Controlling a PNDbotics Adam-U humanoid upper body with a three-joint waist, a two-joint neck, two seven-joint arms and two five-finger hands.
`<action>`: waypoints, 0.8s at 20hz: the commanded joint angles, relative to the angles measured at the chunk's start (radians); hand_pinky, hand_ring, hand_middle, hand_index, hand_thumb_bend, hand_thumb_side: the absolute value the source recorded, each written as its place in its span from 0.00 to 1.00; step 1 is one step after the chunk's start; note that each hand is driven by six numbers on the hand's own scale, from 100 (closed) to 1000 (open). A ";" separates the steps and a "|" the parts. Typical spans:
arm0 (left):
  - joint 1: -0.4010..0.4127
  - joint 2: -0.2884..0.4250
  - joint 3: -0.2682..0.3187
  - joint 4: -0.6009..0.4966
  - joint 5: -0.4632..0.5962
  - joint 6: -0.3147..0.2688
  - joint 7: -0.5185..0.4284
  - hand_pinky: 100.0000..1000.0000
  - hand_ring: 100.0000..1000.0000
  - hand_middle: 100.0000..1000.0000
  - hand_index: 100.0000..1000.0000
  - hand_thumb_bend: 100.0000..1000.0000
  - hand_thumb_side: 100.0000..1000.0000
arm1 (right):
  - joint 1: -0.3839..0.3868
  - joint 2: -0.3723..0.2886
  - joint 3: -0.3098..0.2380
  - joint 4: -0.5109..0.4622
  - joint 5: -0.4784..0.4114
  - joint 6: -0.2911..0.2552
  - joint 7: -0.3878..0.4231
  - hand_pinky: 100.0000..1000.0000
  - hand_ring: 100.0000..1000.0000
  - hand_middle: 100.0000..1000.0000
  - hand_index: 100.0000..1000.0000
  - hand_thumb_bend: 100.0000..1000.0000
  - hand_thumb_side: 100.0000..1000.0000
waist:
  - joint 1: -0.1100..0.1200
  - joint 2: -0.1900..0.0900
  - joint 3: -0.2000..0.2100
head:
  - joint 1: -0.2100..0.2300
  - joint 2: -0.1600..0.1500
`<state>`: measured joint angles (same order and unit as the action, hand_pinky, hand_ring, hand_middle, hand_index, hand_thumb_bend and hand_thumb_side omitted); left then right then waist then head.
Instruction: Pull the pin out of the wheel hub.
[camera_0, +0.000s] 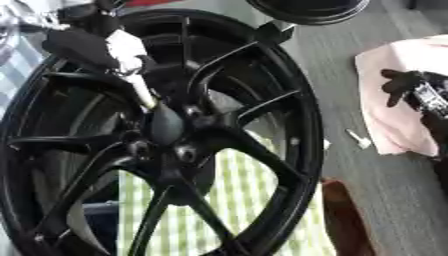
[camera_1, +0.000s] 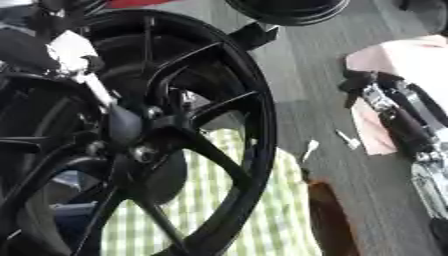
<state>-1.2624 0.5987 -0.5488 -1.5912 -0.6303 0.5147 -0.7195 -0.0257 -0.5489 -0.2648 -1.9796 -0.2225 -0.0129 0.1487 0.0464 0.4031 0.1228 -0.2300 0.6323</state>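
Grey floor (camera_0: 385, 200), checked cloth (camera_0: 236, 200), pink cloth (camera_0: 398, 100), black wheel hub (camera_0: 166, 130)

No legible text, label, brand mark, number or sign is found in either view. The black wheel hub (camera_0: 166, 135) carries no readable marking on its rim, spokes or centre. The pink cloth (camera_0: 402, 100) beneath the right hand (camera_1: 394, 112) is plain. The green checked cloth (camera_1: 219, 215) seen through the spokes, below the left hand (camera_0: 105, 45), shows only its pattern. Small white pieces (camera_1: 348, 140) on the grey surface just beside the pink cloth bear nothing that can be made out.
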 joint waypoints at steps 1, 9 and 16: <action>-0.034 0.055 0.046 -0.019 -0.004 0.198 -0.187 0.67 0.49 0.34 0.20 0.34 0.18 | 0.002 -0.023 -0.015 -0.020 -0.004 0.001 -0.009 0.91 0.96 0.34 0.57 0.00 0.68 | 0.000 -0.034 0.005 | -0.007 0.006; -0.050 0.104 0.120 -0.071 0.049 0.226 -0.187 0.67 0.48 0.33 0.20 0.29 0.16 | 0.010 -0.021 -0.020 -0.020 -0.005 -0.001 -0.016 0.91 0.96 0.34 0.57 0.00 0.68 | -0.001 -0.040 0.010 | -0.009 0.013; -0.006 0.231 0.268 -0.108 0.116 0.272 -0.152 0.68 0.47 0.32 0.19 0.24 0.14 | 0.026 -0.023 -0.034 -0.020 0.000 -0.011 -0.033 0.91 0.96 0.34 0.57 0.00 0.67 | -0.003 -0.043 0.036 | -0.034 0.023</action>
<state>-1.2544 0.7742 -0.3224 -1.6828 -0.5286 0.5657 -0.6685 0.0014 -0.5489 -0.2850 -1.9796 -0.2232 -0.0212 0.1220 0.0470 0.3916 0.1612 -0.2582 0.6526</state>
